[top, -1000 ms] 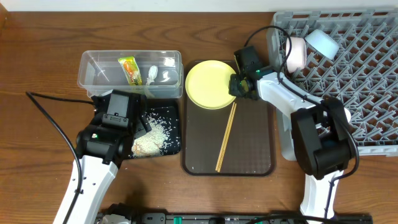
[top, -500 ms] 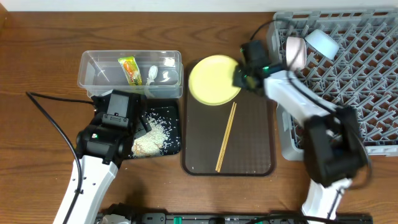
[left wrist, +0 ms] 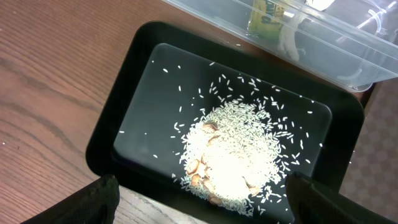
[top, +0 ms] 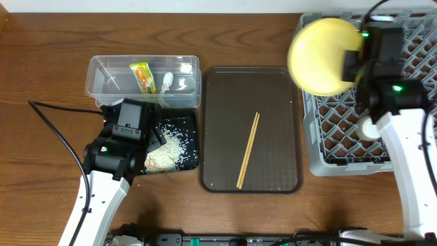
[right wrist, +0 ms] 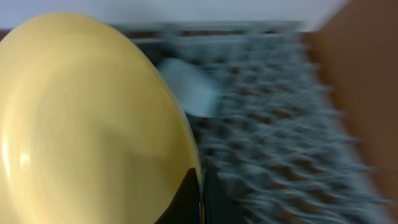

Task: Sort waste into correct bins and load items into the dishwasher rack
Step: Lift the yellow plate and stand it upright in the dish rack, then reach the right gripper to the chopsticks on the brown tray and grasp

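My right tool (right wrist: 198, 200) is clamped on the rim of the round yellow plate (top: 323, 56), holding it in the air over the far left corner of the grey dishwasher rack (top: 341, 130). My right wrist view is blurred, but the plate fills its left half with the rack's lattice behind it.

My left tool (left wrist: 199, 208) has its fingers (left wrist: 93, 200) spread wide and holds nothing. It hovers over the near edge of the black tray (left wrist: 106, 143), where the white rice scraps (left wrist: 230, 155) lie heaped in the middle with loose grains scattered around them.

Just beyond the black tray sits the clear tub (top: 95, 75), with the green-and-yellow wrapper (top: 141, 76) and a white scrap (top: 167, 80) inside. The wooden chopsticks (top: 248, 150) lie together at a slant on the brown serving tray (top: 273, 102), between the bins and the rack on the wooden surface (top: 41, 55).
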Robot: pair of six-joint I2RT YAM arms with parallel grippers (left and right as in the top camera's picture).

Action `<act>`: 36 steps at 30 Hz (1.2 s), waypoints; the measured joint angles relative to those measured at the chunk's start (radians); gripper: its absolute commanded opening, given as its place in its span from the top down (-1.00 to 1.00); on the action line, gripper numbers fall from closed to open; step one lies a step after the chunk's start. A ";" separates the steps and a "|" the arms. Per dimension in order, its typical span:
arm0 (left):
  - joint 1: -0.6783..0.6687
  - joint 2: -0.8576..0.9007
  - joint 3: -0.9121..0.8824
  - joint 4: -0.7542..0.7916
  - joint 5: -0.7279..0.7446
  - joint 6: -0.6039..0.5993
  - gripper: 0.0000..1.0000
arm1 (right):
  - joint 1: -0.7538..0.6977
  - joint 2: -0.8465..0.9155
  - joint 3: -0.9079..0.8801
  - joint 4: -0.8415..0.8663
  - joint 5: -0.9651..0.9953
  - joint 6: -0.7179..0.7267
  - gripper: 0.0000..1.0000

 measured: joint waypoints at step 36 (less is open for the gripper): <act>0.000 0.000 0.000 -0.002 0.000 0.000 -0.75 | 0.044 0.195 -0.017 -0.099 0.247 0.090 -0.14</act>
